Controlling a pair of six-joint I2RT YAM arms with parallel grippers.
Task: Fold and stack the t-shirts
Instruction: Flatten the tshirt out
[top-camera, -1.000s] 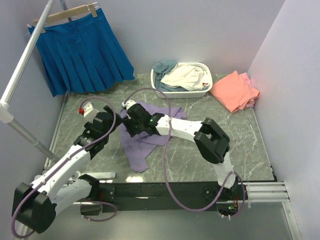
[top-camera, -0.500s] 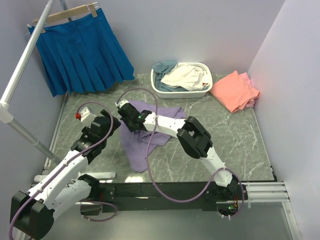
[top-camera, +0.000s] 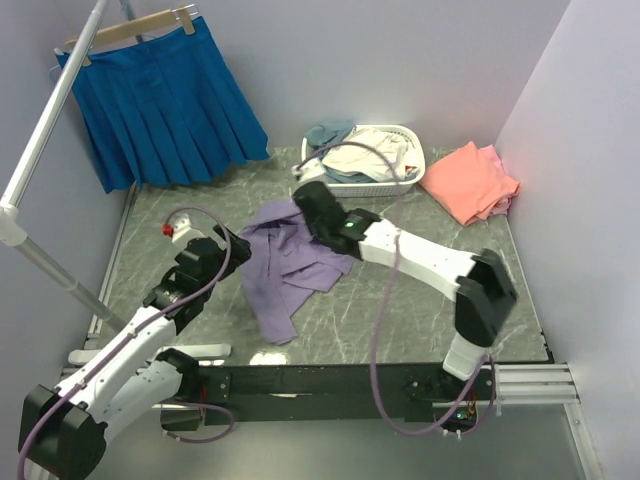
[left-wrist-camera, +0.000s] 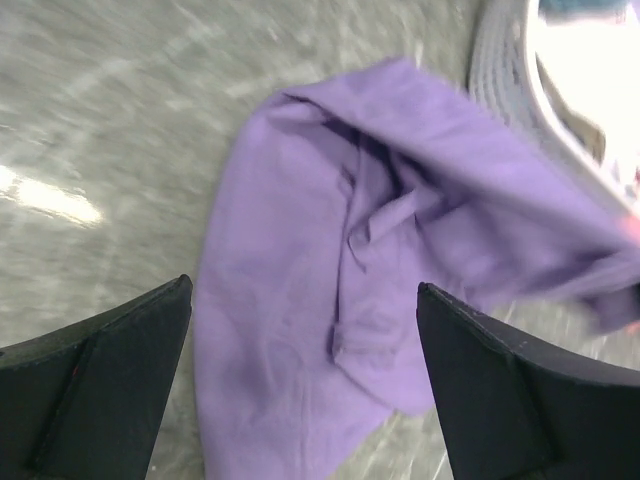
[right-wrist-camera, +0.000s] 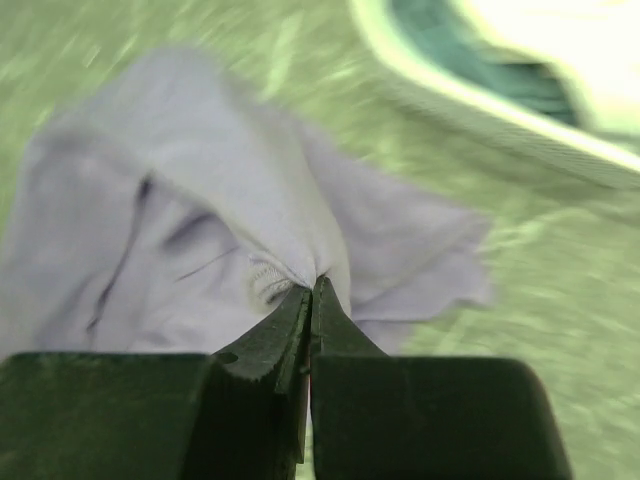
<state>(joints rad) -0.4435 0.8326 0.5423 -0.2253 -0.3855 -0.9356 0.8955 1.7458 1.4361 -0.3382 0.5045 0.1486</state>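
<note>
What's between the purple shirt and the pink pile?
Between purple shirt and pink pile: bare grey table, crossed by the right arm, seen from overhead.

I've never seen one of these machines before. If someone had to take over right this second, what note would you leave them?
Right gripper: shut on a fold of the large lavender-purple cloth t-shirt, which lies crumpled mid-table.
Left gripper: open above that shirt, holding nothing.
Coral-pink t-shirts: piled at the table's far right corner.
Cream-white t-shirt and grey-blue t-shirt: in the white plastic lattice basket at the back.
Done: only the coral pile, and I cannot judge how well it is folded.
Left: spread and fold the lavender shirt, then the two from the basket, and stack.
</note>
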